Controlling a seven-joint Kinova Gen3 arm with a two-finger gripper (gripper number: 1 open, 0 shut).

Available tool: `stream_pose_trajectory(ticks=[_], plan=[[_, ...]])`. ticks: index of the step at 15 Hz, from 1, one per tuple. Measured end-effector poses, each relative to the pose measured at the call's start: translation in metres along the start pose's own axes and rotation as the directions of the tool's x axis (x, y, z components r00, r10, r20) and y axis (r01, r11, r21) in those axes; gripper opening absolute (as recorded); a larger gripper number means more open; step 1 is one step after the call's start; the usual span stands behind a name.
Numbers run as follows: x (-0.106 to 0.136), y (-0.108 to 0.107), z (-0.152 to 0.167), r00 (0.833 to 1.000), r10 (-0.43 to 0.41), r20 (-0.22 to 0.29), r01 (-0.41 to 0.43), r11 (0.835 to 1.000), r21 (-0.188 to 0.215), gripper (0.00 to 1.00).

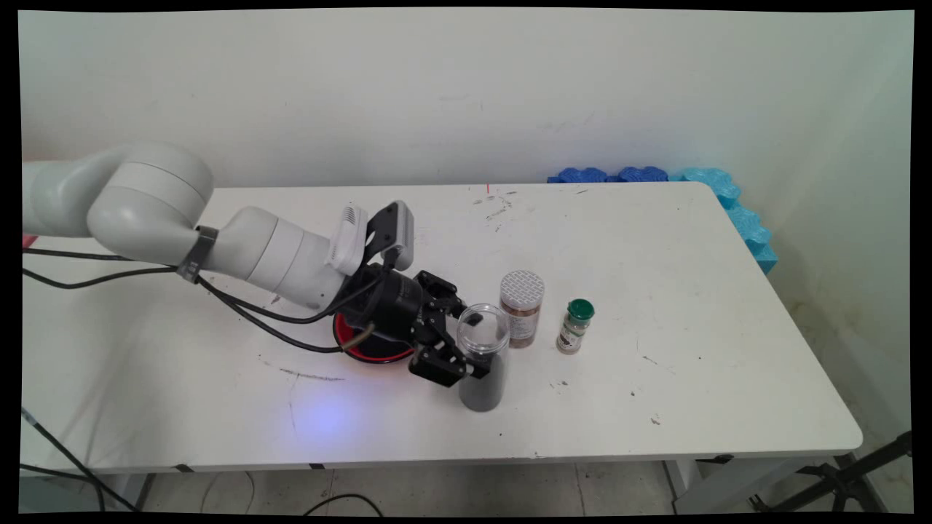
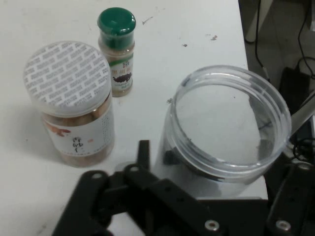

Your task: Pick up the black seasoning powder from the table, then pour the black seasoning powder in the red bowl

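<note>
So the jaws are closed around an open clear jar [image 1: 482, 356], one finger on each side of it just under the rim, with the gripper [image 1: 466, 342] coming in low from the left. The jar stands upright on the bench [image 1: 692, 306] with no lid on it. Its lower part looks dark, like there's dark stuff inside, and the top part is see-through. In the hand view you look down at a slant into the mouth of the jar [image 2: 229, 123], with the black linkage of the gripper [image 2: 216, 206] rising from the bottom edge on both sides of it.

Just beside the jar, on its right and a bit further back, there's a jar with a patterned foil seal [image 1: 521, 308] on top and brownish contents behind a white label. In the main view it overlaps the clear jar, so I can't tell if they actually touch; the hand view [image 2: 71, 103] shows a strip of bench between them. A little further right stands a small spice bottle with a green cap [image 1: 575, 327], upright and apart from the foil-sealed jar, also visible in the hand view [image 2: 117, 49].

Behind the gripper, mostly hidden by the wrist, sits a red bowl [image 1: 364, 351] with a dark inside. At the far right corner, some blue foam pieces [image 1: 699, 182] line the bench's edge against the wall.
</note>
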Motion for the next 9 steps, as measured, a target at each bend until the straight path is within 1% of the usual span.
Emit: stream_pose_trajectory(ticks=[5,9], plan=[[0.003,0.001,0.000,1.000,0.005,-0.001,-0.005,1.000,0.001,0.00],[0.009,0.005,-0.014,1.000,0.006,-0.007,-0.006,1.000,-0.002,0.00]])
